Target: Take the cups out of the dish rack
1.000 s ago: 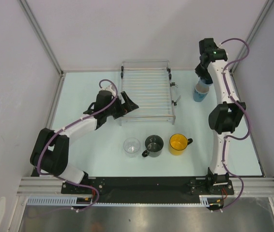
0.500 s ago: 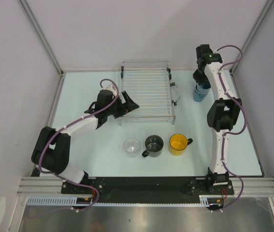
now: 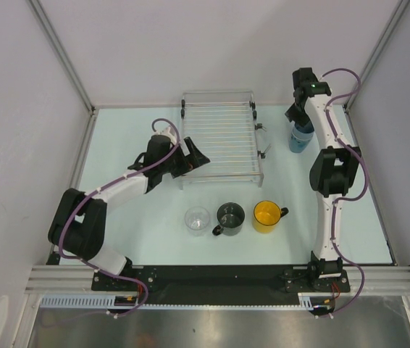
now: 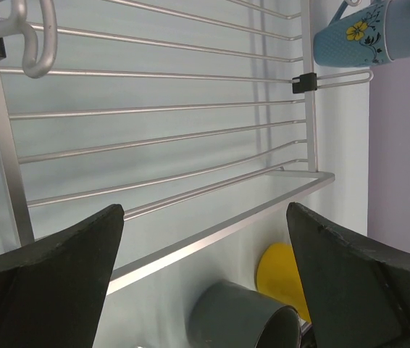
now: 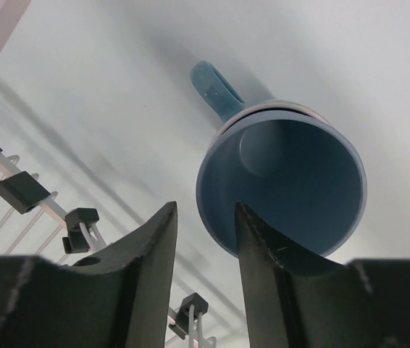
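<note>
The silver wire dish rack (image 3: 219,141) stands mid-table with no cups on its bars (image 4: 161,109). To its right stands the blue handled mug (image 3: 299,139) (image 5: 281,181). A plain blue cup appears nested in it. My right gripper (image 3: 300,120) (image 5: 203,210) is open over it, one finger inside the rim and one outside, with a gap showing. In front of the rack stand the clear glass tumbler (image 3: 198,219), dark grey mug (image 3: 229,216) (image 4: 234,319) and yellow mug (image 3: 266,215) (image 4: 281,275). My left gripper (image 3: 193,156) (image 4: 205,217) is wide open at the rack's front left corner, holding nothing.
White walls and metal posts close in the table (image 3: 118,225) at the back and sides. Two wire hooks (image 3: 263,141) stick out of the rack's right side toward the blue mug. The arm bases stand on the black rail (image 3: 212,275) at the near edge.
My right wrist has shifted left and come down over the blue mug, covering more of it. The left arm has barely moved, and the cups on the table stay put.
</note>
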